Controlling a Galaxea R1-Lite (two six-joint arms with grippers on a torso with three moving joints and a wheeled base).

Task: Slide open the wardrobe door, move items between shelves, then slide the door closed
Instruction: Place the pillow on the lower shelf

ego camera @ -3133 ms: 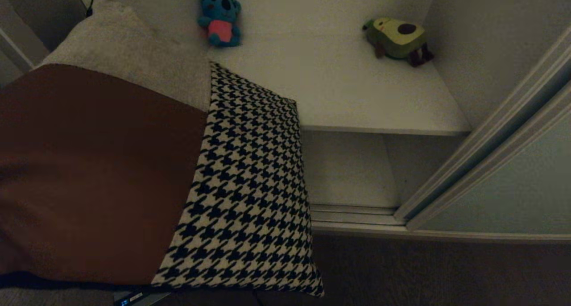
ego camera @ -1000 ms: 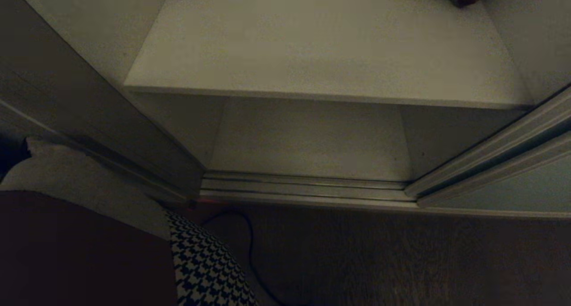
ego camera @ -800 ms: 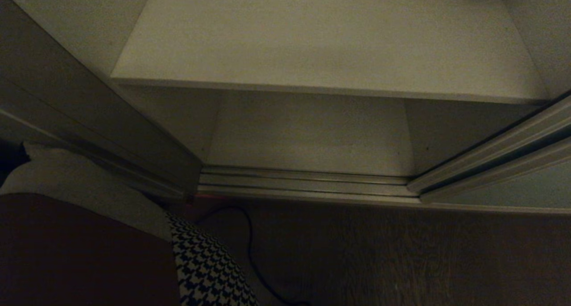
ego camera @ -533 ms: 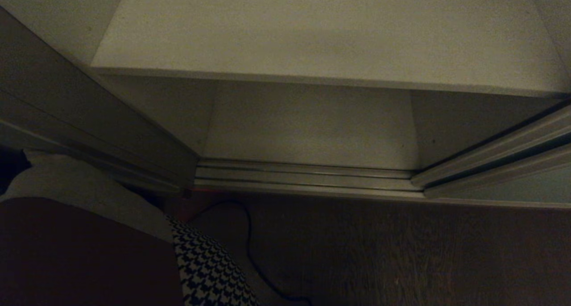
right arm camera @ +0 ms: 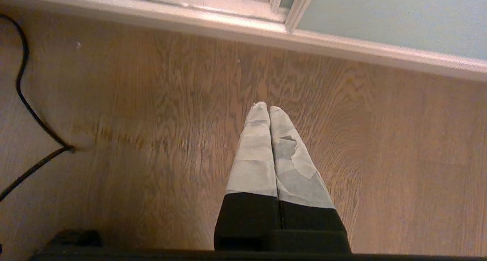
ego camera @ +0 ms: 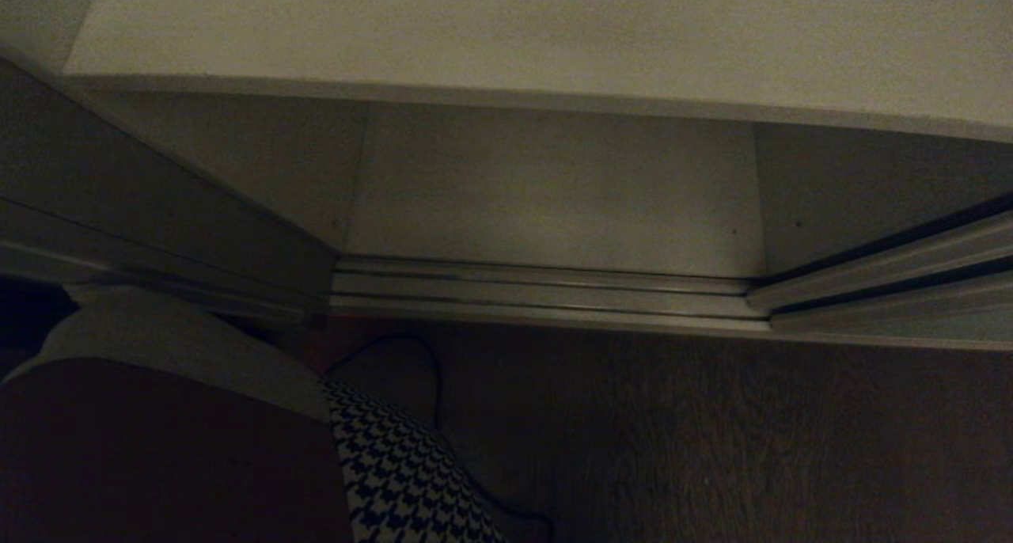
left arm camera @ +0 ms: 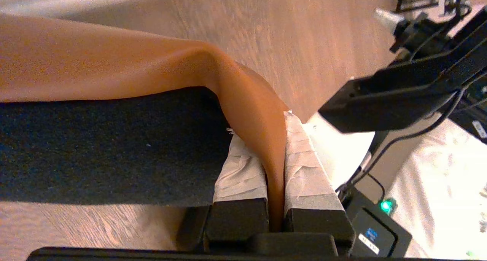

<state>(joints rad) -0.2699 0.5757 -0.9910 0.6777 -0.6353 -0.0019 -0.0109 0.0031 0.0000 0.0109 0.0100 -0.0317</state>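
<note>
Left pincer (left arm camera: 274,139) clamped on a pinched fold of the cushion (left arm camera: 114,112) at its brown edge, black back sagging beside the taped fingers (left arm camera: 243,169); soft, light, floppy by the look, so best gripped at edge or corner. Cushion at 7 o'clock in head view, over the floor (ego camera: 712,448), short of the lower shelf (ego camera: 554,195), sliding door (ego camera: 910,321) at 3 o'clock. Right pincer (right arm camera: 269,110) closed, empty, parked above floor.

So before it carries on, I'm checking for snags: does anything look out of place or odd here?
A black cable trails loose across the wooden floor before the wardrobe's door track. The cushion hangs outside, pinched by its brown edge in the left tool.
</note>
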